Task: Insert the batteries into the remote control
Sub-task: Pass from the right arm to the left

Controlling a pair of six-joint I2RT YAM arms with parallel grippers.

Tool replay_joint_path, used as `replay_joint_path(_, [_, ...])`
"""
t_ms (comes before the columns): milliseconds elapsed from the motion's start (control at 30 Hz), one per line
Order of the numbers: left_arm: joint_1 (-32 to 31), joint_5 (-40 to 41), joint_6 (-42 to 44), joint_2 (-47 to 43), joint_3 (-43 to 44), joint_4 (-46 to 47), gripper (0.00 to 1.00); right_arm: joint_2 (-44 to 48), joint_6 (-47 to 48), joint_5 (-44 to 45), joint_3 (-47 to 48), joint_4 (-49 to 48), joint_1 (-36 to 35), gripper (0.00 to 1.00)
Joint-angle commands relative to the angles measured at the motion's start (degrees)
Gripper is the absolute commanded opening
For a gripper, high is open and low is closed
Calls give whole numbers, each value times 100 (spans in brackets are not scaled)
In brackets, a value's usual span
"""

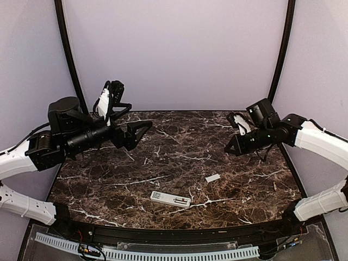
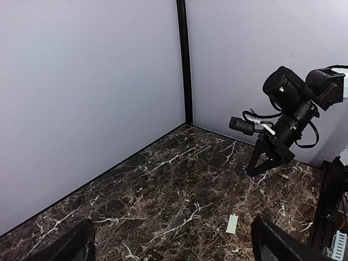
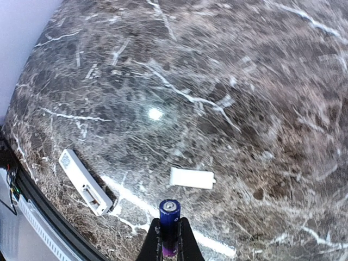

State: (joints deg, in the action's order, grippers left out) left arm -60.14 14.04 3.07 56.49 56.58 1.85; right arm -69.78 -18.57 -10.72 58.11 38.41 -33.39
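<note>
The white remote control (image 1: 170, 199) lies near the table's front edge, label side up, its battery bay open at one end; it also shows in the right wrist view (image 3: 85, 182). My right gripper (image 1: 231, 148) is raised over the right of the table. It is shut on a blue-purple battery (image 3: 169, 225) that sticks out past the fingertips, also seen in the left wrist view (image 2: 251, 174). My left gripper (image 1: 142, 132) is open and empty, held high over the back left, far from the remote. Only its fingertips (image 2: 70, 247) show in its own view.
The white battery cover (image 1: 212, 178) lies loose on the dark marble table (image 1: 179, 147), between the remote and my right gripper; it also shows in both wrist views (image 3: 191, 178) (image 2: 232, 224). A small slim object (image 2: 284, 175) lies near the table's right edge, too small to identify.
</note>
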Motion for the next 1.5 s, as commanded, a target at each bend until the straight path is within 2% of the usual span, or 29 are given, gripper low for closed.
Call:
replay_joint_path(0, [48,-519,-561,246,310,-456,99,-56,801,69,525,-649,-758,0])
replay_joint_path(200, [100,-1267,-1016,554,674,-742,97,-293,1634,287,1159,-1498,-1732,0])
replay_joint_path(300, [136,-1710,-1156,727,825,-980,92,-388,2083,376,1324,-1852,-2125,0])
replay_joint_path(467, [143,-1938,-1390,832,835,-1040,71,-317,2882,1001,1217,-2681,-2923,0])
replay_joint_path(633, [147,-2350,-1509,869,772,-714,69,-331,3570,1828,896,-3602,-3493,0])
replay_joint_path(767, [143,-2474,-1559,1007,840,-652,75,-513,3707,2045,910,-3790,-3647,0])
replay_joint_path(867, [145,-2464,-1571,1091,913,-682,74,-682,3734,2133,1059,-3643,-3718,0])
replay_joint_path(1000, [150,-2406,-1613,1130,936,-674,61,-767,3820,2200,1127,-3613,-3797,0])
replay_joint_path(1067, [150,-2258,-1673,1162,965,-714,49,-781,3826,2227,1157,-3589,-3821,0])
replay_joint_path(1100, [149,-2165,-1701,1167,986,-731,39,-782,3832,2238,1166,-3579,-3836,0])
replay_joint_path(1167, [147,-2100,-1707,1178,1009,-764,29,-768,3822,2241,1168,-3593,-3846,0])
replay_joint_path(1267, [146,-2117,-1697,1209,1033,-802,21,-756,3817,2254,1181,-3604,-3846,0])
replay_joint_path(1333, [148,-2148,-1689,1226,1050,-824,20,-754,3823,2270,1198,-3596,-3855,0])
replay_joint_path(1433, [147,-2187,-1683,1245,1076,-861,23,-755,3814,2339,1219,-3594,-3857,0])
replay_joint_path(1467, [149,-2200,-1675,1252,1093,-879,27,-764,3814,2377,1227,-3603,-3855,0])
